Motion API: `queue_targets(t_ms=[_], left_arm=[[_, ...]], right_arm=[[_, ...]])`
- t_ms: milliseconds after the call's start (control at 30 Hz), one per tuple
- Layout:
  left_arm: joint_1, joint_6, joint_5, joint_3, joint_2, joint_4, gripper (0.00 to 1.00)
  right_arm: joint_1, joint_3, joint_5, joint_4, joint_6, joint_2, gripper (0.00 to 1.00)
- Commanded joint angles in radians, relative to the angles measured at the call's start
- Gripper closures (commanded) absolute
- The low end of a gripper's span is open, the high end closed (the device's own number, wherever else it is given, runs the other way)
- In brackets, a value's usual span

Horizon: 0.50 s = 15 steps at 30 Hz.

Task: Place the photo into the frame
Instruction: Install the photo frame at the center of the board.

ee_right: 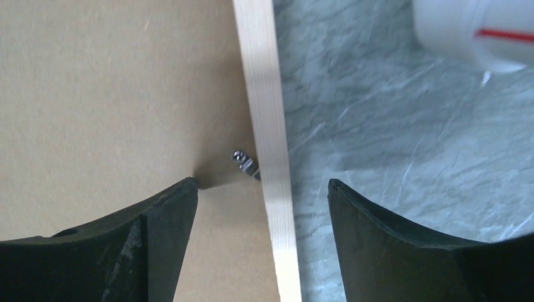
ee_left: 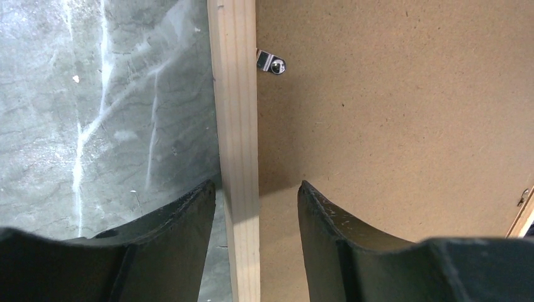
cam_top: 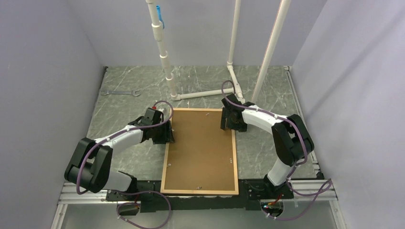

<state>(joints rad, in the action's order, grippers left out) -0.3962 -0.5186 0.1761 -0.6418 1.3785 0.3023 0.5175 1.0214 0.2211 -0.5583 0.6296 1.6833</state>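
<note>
Mostly done, judging by backing (cam_top: 200,148) seated in frame (cam_top: 199,192) under clip (ee_left: 271,63); photo unseen, presumably beneath. Found left gripper (ee_left: 257,185) part open and right gripper (ee_right: 262,180) wide open astride frame, holding nothing.

Enclosure viewed from above. Three plain, pale lilac-grey surfaces, the left wall (cam_top: 43,71), back wall (cam_top: 200,28) and right wall (cam_top: 358,71), close in a desk (cam_top: 267,90) whose top is grey-green with white, marble-like veining. A white pipe structure (cam_top: 164,52) stands toward the rear. Its three uprights rise out of view, joined by low runs lying on the desk in a V. A blue clip (cam_top: 159,19) sits high on the left upright, and a thin red line (cam_top: 275,36) runs along the right one. A metal wrench (cam_top: 120,92) lies flat at the rear left. Aluminium rails (cam_top: 64,198) border the right and near edges. Lighting is even and diffuse, with soft shadows.
</note>
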Motion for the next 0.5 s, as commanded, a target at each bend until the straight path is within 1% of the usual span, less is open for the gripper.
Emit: queue_targets(t_ms=[0,67,200,333,433,467], left_arm=[[-0.009,-0.001,0.007,0.018,0.040,0.006,0.44],[-0.009,0.000,0.006,0.015,0.045,0.007,0.44],[-0.010,0.000,0.005,0.012,0.053,0.006,0.44],[-0.010,-0.001,0.006,0.010,0.057,0.004,0.44],[-0.011,-0.002,0.006,0.010,0.063,0.002,0.44],[-0.012,-0.002,0.006,0.010,0.064,0.002,0.44]], right_arm=[[-0.039,0.045,0.050,-0.010,-0.030,0.029,0.24],[-0.046,0.040,0.041,0.000,-0.038,0.032,0.27],[-0.053,0.024,0.008,0.020,-0.054,0.030,0.42],[-0.051,0.001,-0.024,0.034,-0.060,0.015,0.52],[-0.053,-0.011,-0.022,0.035,-0.058,0.004,0.58],[-0.053,-0.011,-0.016,0.034,-0.058,0.004,0.62]])
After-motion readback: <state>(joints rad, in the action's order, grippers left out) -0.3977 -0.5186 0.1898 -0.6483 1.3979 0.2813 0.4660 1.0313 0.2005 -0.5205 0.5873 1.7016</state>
